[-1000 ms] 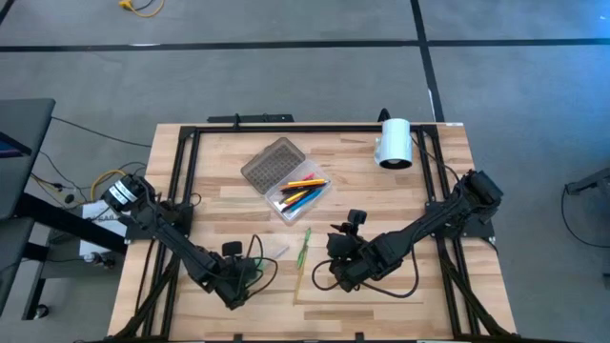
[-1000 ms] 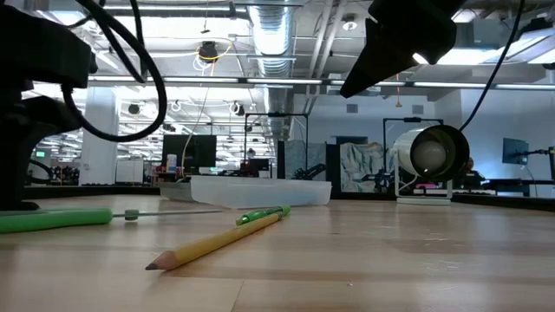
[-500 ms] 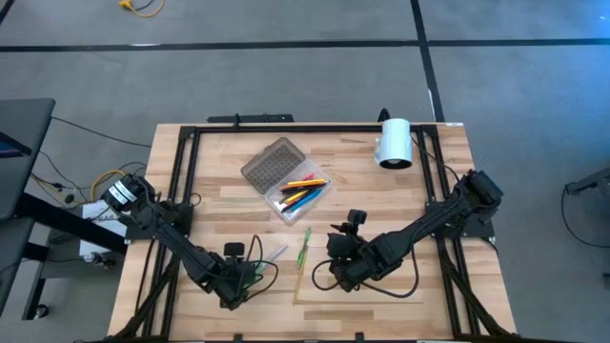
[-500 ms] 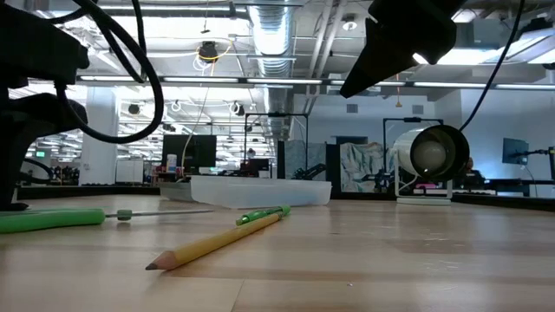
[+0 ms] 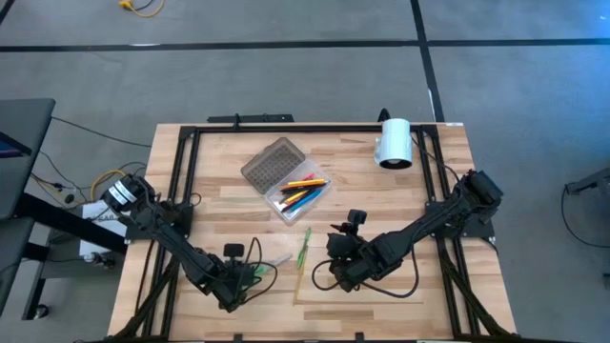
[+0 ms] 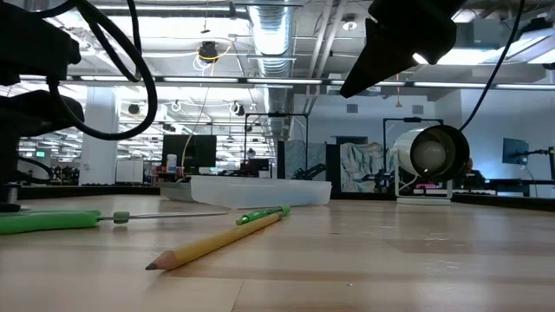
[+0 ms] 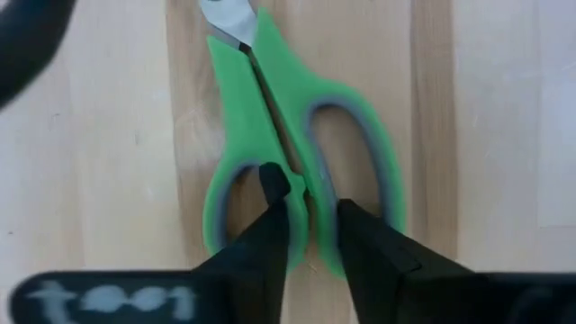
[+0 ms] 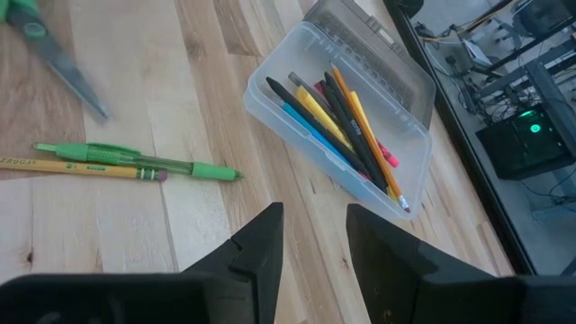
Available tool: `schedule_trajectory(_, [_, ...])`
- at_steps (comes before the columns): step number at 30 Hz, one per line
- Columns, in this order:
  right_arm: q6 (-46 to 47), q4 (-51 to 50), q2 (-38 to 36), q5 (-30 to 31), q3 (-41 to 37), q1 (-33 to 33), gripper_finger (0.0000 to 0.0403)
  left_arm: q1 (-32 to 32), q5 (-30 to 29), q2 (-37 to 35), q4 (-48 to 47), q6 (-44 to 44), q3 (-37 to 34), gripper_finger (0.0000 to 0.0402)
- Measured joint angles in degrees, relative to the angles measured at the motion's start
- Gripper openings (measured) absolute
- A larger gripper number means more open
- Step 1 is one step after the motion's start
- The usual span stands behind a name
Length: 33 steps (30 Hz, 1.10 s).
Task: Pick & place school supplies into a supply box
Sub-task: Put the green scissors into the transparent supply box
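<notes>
The left tool (image 7: 306, 211) is low over the desk (image 5: 381, 191), at its near left part, and its two dark fingers are pinched on the green handle of the scissors (image 7: 288, 153). One finger pokes into a handle loop and the other sits in the other loop, with the middle bar of the handle squeezed between them. The scissors lie flat on the wood with the blades shut. The right tool (image 8: 315, 238) hangs above the desk near the middle, holding nothing, with its fingers apart. Just past it lie a green pen (image 8: 135, 160) and a yellow pencil (image 8: 81, 166), side by side and touching. The supply box (image 8: 351, 117) is open near the middle of the desk, with its grey lid folded back. Inside it are several pens and pencils (image 8: 342, 121), black, yellow, blue, orange and pink. A white cylinder (image 5: 394, 143) lies at the far right part of the desk, well apart from the box.
</notes>
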Motion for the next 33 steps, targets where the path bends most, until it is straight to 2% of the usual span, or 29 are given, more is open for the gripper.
schedule_trajectory(5, [0.0, 0.0, 0.0, 0.0, 0.0, 0.0, 0.0118, 0.1, -1.3, 0.0, -1.3, 0.0, -0.1, 0.0046])
schedule_trajectory(12, [0.0, 0.0, 0.0, 0.0, 0.0, 0.0, 0.0118, 0.1, -2.4, 0.0, -1.0, 0.0, -0.2, 0.007])
schedule_trajectory(20, [0.0, 0.0, 0.0, 0.0, 0.0, 0.0, 0.0118, 0.1, -2.5, 0.0, -0.9, 0.0, 0.1, 0.0059])
schedule_trajectory(33, [0.0, 0.0, 0.0, 0.0, 0.0, 0.0, 0.0118, -0.2, -2.4, 0.3, -2.0, 0.7, 2.5, 0.0065])
